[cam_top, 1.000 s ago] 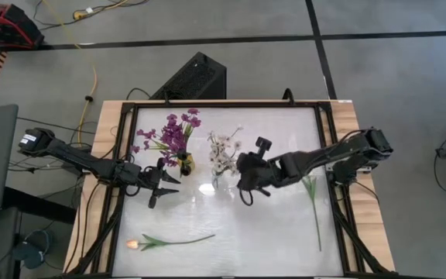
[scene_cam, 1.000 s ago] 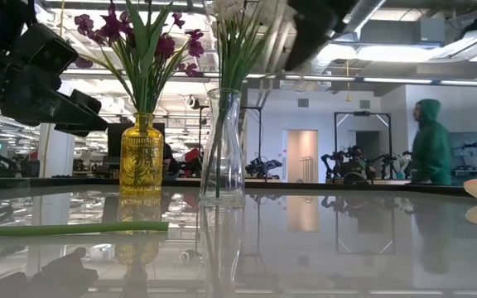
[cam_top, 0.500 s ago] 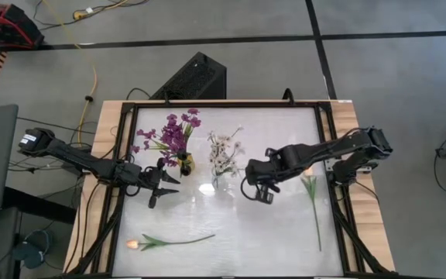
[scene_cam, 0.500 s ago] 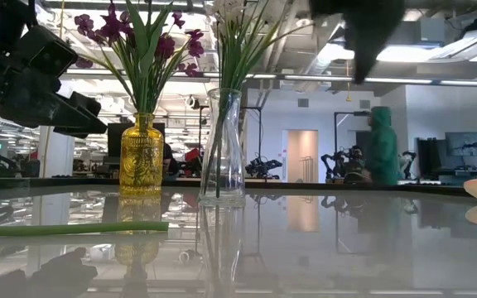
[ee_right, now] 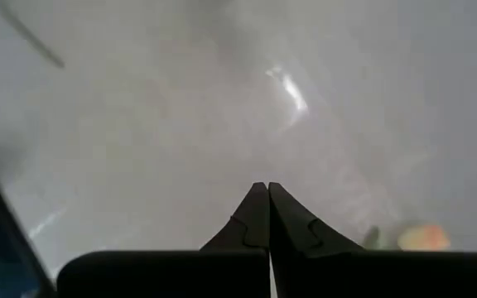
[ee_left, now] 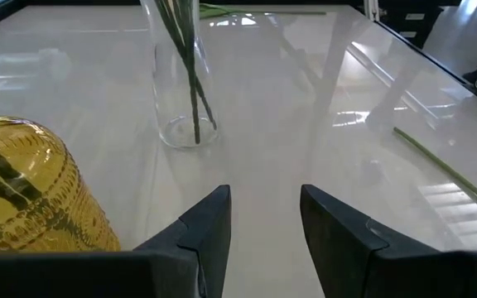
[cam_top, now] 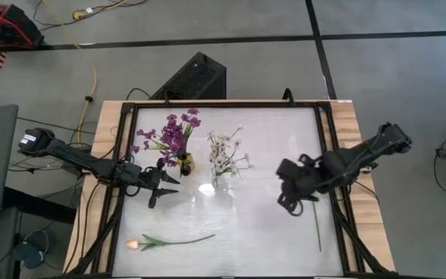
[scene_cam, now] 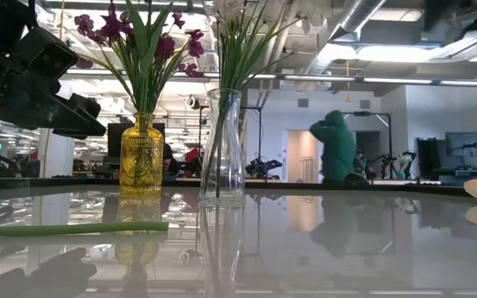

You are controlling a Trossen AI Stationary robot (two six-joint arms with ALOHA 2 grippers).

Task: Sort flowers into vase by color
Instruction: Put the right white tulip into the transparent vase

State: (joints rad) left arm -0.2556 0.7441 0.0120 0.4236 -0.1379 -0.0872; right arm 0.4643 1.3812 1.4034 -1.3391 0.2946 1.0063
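Purple flowers [cam_top: 173, 133] stand in a yellow vase [scene_cam: 142, 157]. White sprigs [cam_top: 223, 151] stand in a clear glass vase [scene_cam: 222, 149]. One orange tulip [cam_top: 173, 241] lies flat on the table near its near-left corner. A second tulip's stem [cam_top: 317, 226] lies at the table's right; the right arm covers its upper part in the high view, and its bud [ee_right: 421, 237] shows blurred in the right wrist view. My left gripper [cam_top: 165, 186] hovers open just left of the yellow vase. My right gripper [cam_top: 291, 200] is shut, above the table beside the right tulip.
The table is a glossy white sheet in a black frame [cam_top: 331, 155] with wooden borders. The two vases stand close together left of centre. A person in green [scene_cam: 335, 147] stands far back in the room. A black box [cam_top: 196, 77] sits beyond the far edge.
My right gripper has swung away from the clear vase toward the table's right edge and slightly nearer, ending beside the tulip lying there. In the low view it has moved right and up, and a dark part of it still shows at the top edge. The person in green has walked left across the room behind.
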